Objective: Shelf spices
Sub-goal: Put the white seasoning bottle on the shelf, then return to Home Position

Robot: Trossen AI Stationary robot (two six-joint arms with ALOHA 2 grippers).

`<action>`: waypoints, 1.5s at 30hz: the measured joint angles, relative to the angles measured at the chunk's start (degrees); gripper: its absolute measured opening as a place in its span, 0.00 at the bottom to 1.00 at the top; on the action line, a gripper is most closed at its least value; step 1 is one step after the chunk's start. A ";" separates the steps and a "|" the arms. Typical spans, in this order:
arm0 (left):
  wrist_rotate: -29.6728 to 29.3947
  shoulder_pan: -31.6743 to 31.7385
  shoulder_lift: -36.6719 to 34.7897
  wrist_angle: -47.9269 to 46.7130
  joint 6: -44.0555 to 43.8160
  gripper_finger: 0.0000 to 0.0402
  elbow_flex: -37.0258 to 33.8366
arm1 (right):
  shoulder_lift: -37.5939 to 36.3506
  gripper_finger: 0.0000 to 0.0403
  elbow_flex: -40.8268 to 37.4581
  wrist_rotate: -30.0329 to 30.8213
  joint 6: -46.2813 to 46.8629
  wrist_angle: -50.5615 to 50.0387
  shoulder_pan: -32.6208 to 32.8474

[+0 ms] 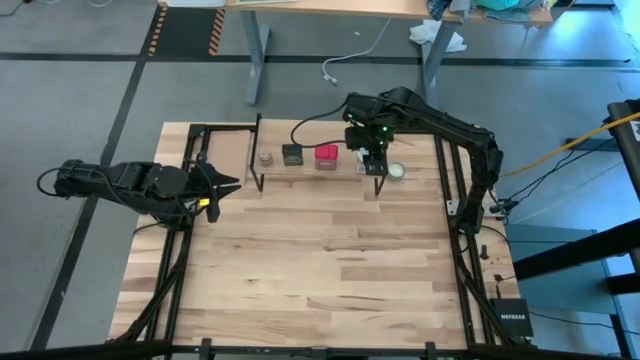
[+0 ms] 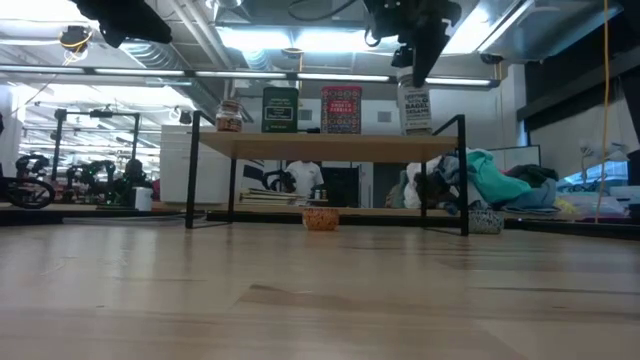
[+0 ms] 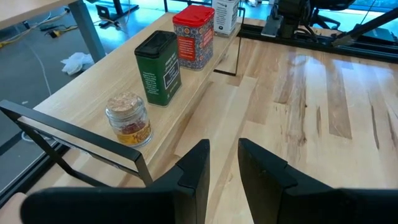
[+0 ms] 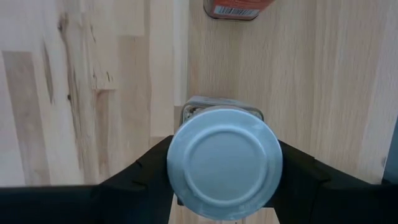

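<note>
**Last jar held at the end of the shelf**

We see the right gripper (image 1: 372, 157) over one end of the shelf (image 2: 330, 146), with its two fingers closed around the clear white-lidded jar (image 4: 224, 163). In the right wrist view the round lid sits directly between the dark fingers, and the light wood of the shelf is under it. In the low view the jar stands upright with its base at the board, just below the gripper.

Going away from this gripper along the board, we find the red square box (image 3: 193, 37) first, then the dark square tin (image 3: 158, 67), and the tan-grey round jar (image 3: 129, 119) at the far end. All three stand upright.

The left gripper (image 1: 228, 184) waits beside the shelf end near the round jar, its fingers a narrow gap apart and holding nothing
</note>
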 joint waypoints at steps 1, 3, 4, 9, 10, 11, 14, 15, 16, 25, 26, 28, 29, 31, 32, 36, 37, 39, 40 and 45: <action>-0.01 -0.01 0.00 -0.05 0.00 0.19 0.00 | 0.00 0.51 0.00 0.01 0.00 0.13 0.00; -0.01 -0.01 0.00 -0.07 0.00 0.19 0.00 | 0.00 0.51 -0.02 0.02 0.00 0.20 0.00; -0.01 -0.01 0.00 -0.22 -0.04 0.19 0.00 | 0.00 0.51 -0.02 0.02 0.04 0.26 0.00; -0.01 -0.01 0.00 -1.02 -0.78 0.19 0.00 | 0.00 0.51 -0.07 0.02 1.44 0.92 0.00; -0.01 -0.01 0.00 -1.04 -0.79 0.19 0.00 | 0.00 0.51 -0.07 0.03 1.90 1.10 0.02; -0.01 -0.01 0.00 -1.06 -0.79 0.19 0.00 | 0.00 0.53 -0.07 0.18 2.41 1.23 0.02; -0.01 0.01 0.00 -1.12 -0.78 0.19 0.00 | 0.17 0.74 -0.11 1.09 4.64 1.48 0.04; -0.01 0.00 0.00 -1.16 -0.76 0.19 0.00 | 0.22 0.81 -0.11 1.07 5.18 1.39 0.04; -0.01 -0.01 0.00 -1.20 -0.76 0.19 0.00 | 0.22 0.87 -0.11 1.07 5.75 1.36 0.04; -0.01 -0.01 0.00 -1.22 -0.68 0.19 0.00 | -0.04 0.86 0.21 1.57 6.36 1.04 0.11; -0.01 -0.01 0.00 -1.21 -0.68 0.19 0.00 | -0.04 0.84 0.87 1.81 6.38 0.72 0.09; -0.01 -0.01 0.00 -1.21 -0.63 0.19 0.00 | -0.04 0.80 2.59 2.37 6.36 0.15 0.11; -0.01 0.01 0.00 -1.21 -0.63 0.19 0.00 | -0.10 0.78 3.65 2.56 6.38 0.03 0.09; -0.03 -0.01 0.00 -1.20 -0.61 0.19 0.00 | -0.11 0.76 6.02 2.61 6.38 -0.43 0.09; -0.01 -0.01 0.00 -1.22 -0.61 0.19 0.00 | -0.11 0.76 7.42 2.68 6.39 -0.75 0.09; -0.01 0.01 0.00 -1.22 -0.61 0.19 0.00 | -0.18 0.76 13.57 4.38 6.51 -1.68 0.11; -0.01 -0.01 0.00 -1.22 -0.61 0.19 0.00 | -0.20 0.76 15.06 4.66 6.75 -1.76 0.11; -0.01 -0.01 0.00 -1.25 -0.61 0.19 0.00 | -0.20 0.76 18.04 4.68 7.74 -1.74 0.11; -0.01 -0.01 0.00 -1.27 -0.61 0.19 0.00 | -0.20 0.76 19.46 4.68 7.94 -1.75 0.39; -0.03 -0.01 0.00 -1.49 -0.61 0.19 0.00 | -1.48 0.71 21.51 3.99 7.96 -0.20 4.78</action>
